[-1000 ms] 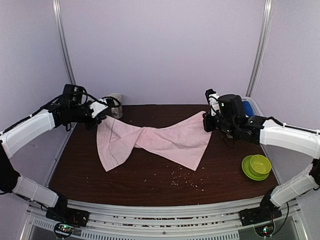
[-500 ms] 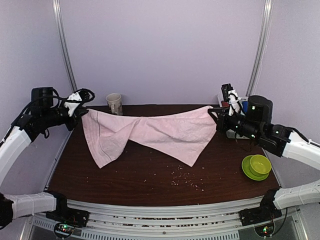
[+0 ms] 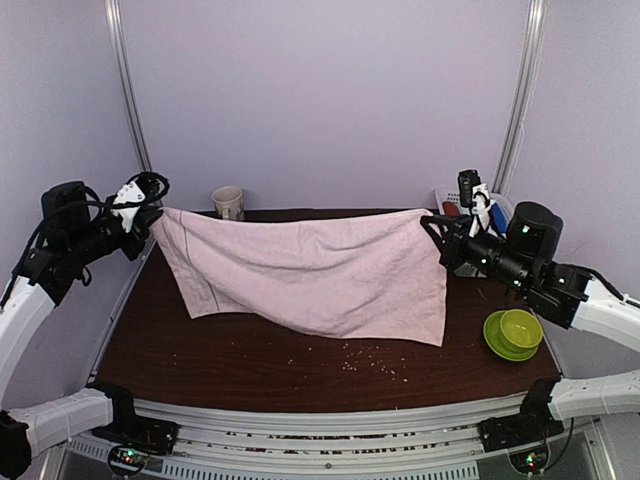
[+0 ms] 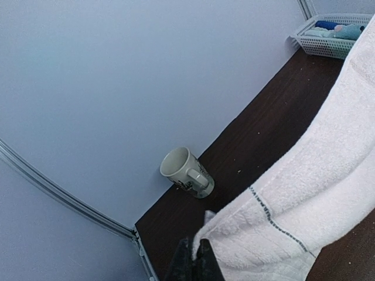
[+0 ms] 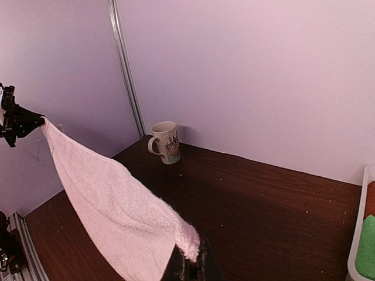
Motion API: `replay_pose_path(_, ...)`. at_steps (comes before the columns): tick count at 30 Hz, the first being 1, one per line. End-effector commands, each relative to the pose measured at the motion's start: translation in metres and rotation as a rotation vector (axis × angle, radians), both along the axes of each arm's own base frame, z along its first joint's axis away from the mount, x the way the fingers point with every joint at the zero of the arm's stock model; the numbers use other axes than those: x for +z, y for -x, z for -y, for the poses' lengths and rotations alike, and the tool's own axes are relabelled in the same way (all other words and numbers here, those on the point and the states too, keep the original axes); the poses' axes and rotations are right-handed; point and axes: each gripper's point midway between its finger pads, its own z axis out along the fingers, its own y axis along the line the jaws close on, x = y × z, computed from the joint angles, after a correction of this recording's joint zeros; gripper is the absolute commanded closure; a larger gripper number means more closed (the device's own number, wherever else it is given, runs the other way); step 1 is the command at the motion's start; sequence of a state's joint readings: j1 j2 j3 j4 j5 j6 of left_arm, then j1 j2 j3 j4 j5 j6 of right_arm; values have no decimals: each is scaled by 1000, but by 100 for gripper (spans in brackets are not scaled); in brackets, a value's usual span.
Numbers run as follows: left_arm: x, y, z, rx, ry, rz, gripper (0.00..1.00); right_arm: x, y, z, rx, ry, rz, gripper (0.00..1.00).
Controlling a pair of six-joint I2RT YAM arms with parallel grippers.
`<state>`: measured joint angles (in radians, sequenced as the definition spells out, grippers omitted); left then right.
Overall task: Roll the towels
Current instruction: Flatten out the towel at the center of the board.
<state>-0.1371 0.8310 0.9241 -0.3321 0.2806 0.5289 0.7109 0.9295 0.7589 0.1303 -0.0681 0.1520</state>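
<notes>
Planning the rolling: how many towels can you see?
1 clearly: the pink towel hangs stretched between the left tool and right tool. More may be hidden in the basket.

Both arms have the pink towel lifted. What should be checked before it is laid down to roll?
1. Corner of pink towel clamped in left gripper: ok.
2. Opposite top corner clamped in right gripper: ok.
3. Towel spread, untwisted: ok.
4. Gap between mug and towel: ok.
5. Gap between green bowl and towel's lower corner: ok.
6. Lower edge touching table: cannot tell.
</notes>
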Motion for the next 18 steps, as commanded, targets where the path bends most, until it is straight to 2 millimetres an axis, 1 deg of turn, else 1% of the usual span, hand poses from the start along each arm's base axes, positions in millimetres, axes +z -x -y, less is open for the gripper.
replay_pose_path(1, 20, -2, 2, -13, 18, 52, 100, 14, 0, 6, -25, 5, 19, 100)
replay_pose_path(4, 9, 5, 5, -43, -3, 18, 100, 3, 1, 8, -29, 39, -16, 100)
replay_pose_path(7, 3, 17, 9, -84, -15, -3, 100, -4, 6, 11, -23, 52, -44, 100)
replay_pose_path(9, 2, 26, 11, -101, -25, -5, 100, -4, 15, 9, 19, 44, -48, 100)
replay_pose_path(12, 2, 38, 9, -106, -39, -3, 100, 5, 32, 6, 96, -4, -47, 100)
replay_pose_path(14, 5, 46, 8, -109, -40, 7, 100, 9, 40, 7, 120, -39, -52, 99)
replay_pose_path(15, 7, 50, 8, -105, -38, 11, 100, 10, 40, 9, 111, -59, -63, 98)
replay_pose_path(16, 8, 52, 7, -100, -34, 11, 100, 7, 36, 12, 84, -67, -84, 98)
replay_pose_path(18, 6, 53, 4, -80, -30, -12, 100, -10, 25, 12, 30, -51, -165, 96)
